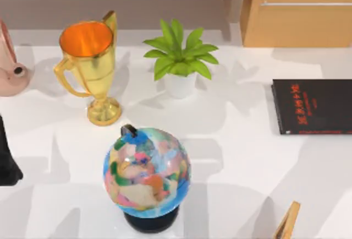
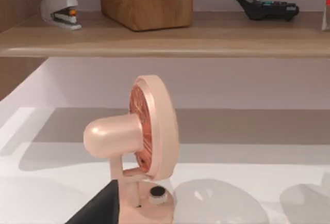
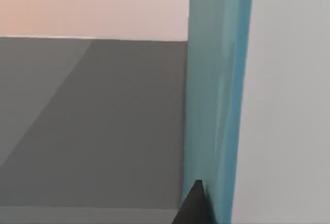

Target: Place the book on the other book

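Fingertip (image 3: pixel 196 206) of my right gripper is pressing against the teal book (image 3: pixel 219 95), so I am judging it gripped, though I cannot tell for certain. The black book (image 1: pixel 313 106) is lying flat right of the globe (image 1: pixel 146 173), long axis left-right, nearer my right arm.

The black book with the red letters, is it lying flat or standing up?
Lying flat. The black book rests on the white table at its right side, its cover with red lettering facing up, closed, with nothing on top of it.
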{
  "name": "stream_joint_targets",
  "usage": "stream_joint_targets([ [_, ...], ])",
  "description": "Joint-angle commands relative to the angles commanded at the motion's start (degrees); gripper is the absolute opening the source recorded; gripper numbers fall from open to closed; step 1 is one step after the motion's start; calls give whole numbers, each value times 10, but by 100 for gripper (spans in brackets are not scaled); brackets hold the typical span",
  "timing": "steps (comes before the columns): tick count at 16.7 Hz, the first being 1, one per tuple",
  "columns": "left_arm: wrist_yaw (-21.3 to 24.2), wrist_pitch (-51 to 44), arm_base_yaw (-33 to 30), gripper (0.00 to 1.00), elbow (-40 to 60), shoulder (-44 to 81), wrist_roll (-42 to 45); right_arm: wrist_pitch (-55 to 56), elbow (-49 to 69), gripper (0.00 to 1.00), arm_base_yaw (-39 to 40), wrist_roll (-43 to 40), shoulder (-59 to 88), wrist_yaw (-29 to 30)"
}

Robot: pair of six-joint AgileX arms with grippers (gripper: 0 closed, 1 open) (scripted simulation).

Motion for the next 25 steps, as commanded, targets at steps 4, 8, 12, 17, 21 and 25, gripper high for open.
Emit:
stream_joint_targets([
  [4, 0, 0, 0, 100, 0, 0, 0, -3, -6, 0, -2, 0, -10, -2],
  [8, 0, 0, 0, 100, 0, 0, 0, -1, -10, 0, 1, 7, -13, 4],
  [12, 0, 0, 0, 100, 0, 0, 0, 26, -73, 0, 13, 92, -98, 74],
  [17, 0, 0, 0, 100, 0, 0, 0, 77, -212, 0, 67, 323, -287, 211],
  [21, 0, 0, 0, 100, 0, 0, 0, 97, -355, 0, 140, 557, -405, 309],
  [25, 0, 0, 0, 100, 0, 0, 0, 84, -501, 0, 248, 775, -432, 364],
])
